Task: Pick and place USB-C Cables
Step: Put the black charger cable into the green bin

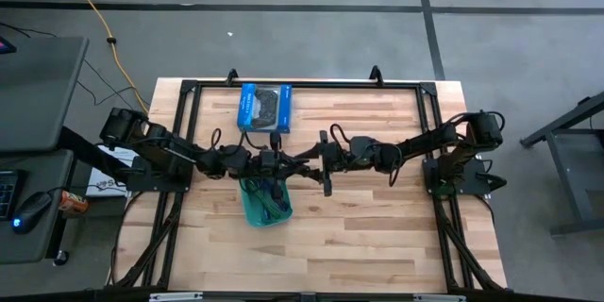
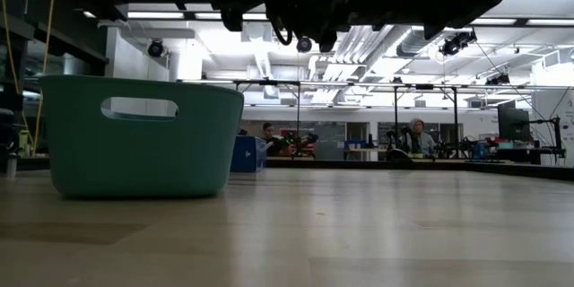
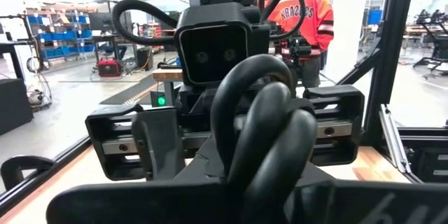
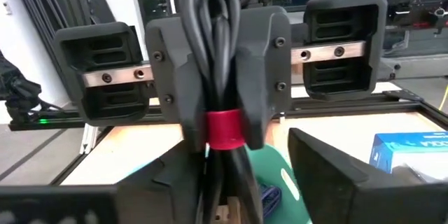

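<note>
While my left hand (image 1: 291,165) pinched the black cable with the red tie (image 4: 222,77) over the teal bin (image 1: 247,209), my right hand (image 1: 313,163) faced it fingertip to fingertip, fingers spread, likely for a handover or a drop. Other cables (image 1: 269,203) lay in the bin. Both hands hung mid-table, with the blue box (image 1: 264,107) behind and bare table all around.

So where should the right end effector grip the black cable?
On the straight strands just past the red tie, coming head-on toward the left end effector. Its fingers clamp the black cable along the loop, leaving that tied, bundled tail exposed.
</note>
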`<state>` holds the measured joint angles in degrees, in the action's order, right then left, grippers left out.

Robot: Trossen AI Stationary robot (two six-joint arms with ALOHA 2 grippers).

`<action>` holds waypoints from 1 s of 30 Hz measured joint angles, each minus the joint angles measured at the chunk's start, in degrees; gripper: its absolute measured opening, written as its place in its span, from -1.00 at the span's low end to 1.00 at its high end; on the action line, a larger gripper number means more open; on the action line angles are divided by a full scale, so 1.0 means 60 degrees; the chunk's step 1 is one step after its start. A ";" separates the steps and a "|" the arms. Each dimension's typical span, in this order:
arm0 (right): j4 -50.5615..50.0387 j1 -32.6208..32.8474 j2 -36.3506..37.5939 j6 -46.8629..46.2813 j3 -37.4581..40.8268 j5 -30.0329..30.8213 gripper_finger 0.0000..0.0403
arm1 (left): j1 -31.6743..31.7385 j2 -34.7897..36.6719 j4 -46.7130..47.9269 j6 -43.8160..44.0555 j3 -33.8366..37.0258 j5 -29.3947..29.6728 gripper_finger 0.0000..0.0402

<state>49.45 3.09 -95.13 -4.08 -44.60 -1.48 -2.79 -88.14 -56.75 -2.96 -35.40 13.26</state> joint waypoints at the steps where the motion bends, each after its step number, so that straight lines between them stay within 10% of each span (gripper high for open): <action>1: 0.0000 0.0000 0.0000 0.0034 0.0000 0.0009 -0.01 | 0.0000 0.0000 -0.0003 0.0000 0.0000 -0.0002 -0.94; 19: -0.1574 0.0004 0.1169 0.0009 0.0062 -0.0602 0.17 | 0.0007 -0.0009 0.0174 0.0066 0.0015 0.0081 -0.94; 30: -0.4837 0.0166 0.2759 0.0556 0.0071 -0.0486 0.17 | 0.0004 0.2213 0.3838 -0.0032 0.0011 0.0436 -0.94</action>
<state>20.43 4.09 -78.58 -0.74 -44.17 -4.39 -2.76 -74.86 -33.73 -3.15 -35.33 15.87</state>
